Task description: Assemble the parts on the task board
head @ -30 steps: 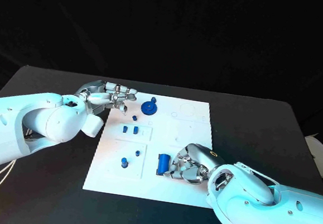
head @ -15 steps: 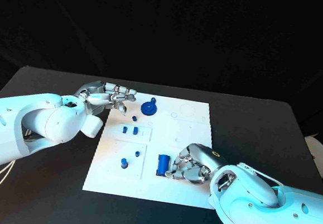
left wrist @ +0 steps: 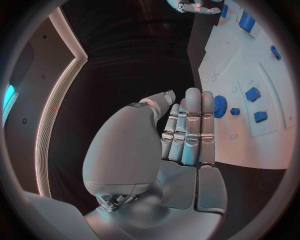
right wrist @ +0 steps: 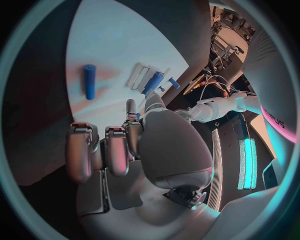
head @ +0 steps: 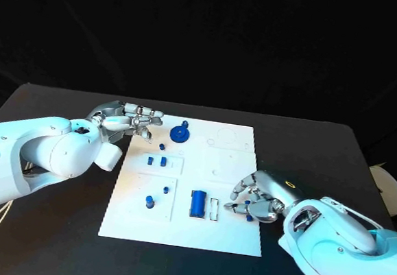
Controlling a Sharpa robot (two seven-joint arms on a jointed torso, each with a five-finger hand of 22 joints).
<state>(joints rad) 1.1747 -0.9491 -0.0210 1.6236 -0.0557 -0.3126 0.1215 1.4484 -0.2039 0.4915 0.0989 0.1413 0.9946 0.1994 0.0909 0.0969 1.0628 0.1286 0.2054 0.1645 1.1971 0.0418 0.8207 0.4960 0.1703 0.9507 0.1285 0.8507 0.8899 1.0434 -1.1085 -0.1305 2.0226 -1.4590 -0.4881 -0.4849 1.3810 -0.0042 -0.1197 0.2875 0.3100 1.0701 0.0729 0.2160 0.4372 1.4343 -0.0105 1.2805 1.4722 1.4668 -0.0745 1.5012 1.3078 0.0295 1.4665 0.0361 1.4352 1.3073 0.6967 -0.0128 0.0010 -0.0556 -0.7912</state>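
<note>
1. The task board (head: 215,230) is a flat white rectangular plate lying in the middle of the matte black table (head: 54,100), its long sides running away from the robot.
2. A blue bar-shaped part (head: 197,203) lies flat on the near half of the board, just beside a narrow white rectangular frame (head: 215,208) that lies parallel to it.
3. A round blue toothed gear (head: 180,133) sits near the board's far left corner; in the left wrist view (left wrist: 219,106) its serrated rim is plain.
4. Two small blue blocks (head: 158,161) stand side by side on a thin oblong plate left of centre, with a tiny blue piece (head: 162,147) just beyond them.
5. Two small rounded blue pegs (head: 150,202) sit near the board's left edge, level with the bar.
6. The right hand (head: 257,200), silver and smooth-shelled, hovers over the board's right edge just beside the white frame, fingers curled inward; a blue cylinder lies on the board beneath it, clear of its fingers.
7. The left hand (head: 128,119) hovers over the board's far left corner near the gear; its segmented metallic fingers (left wrist: 190,125) lie straight, pressed side by side, holding nothing.
</note>
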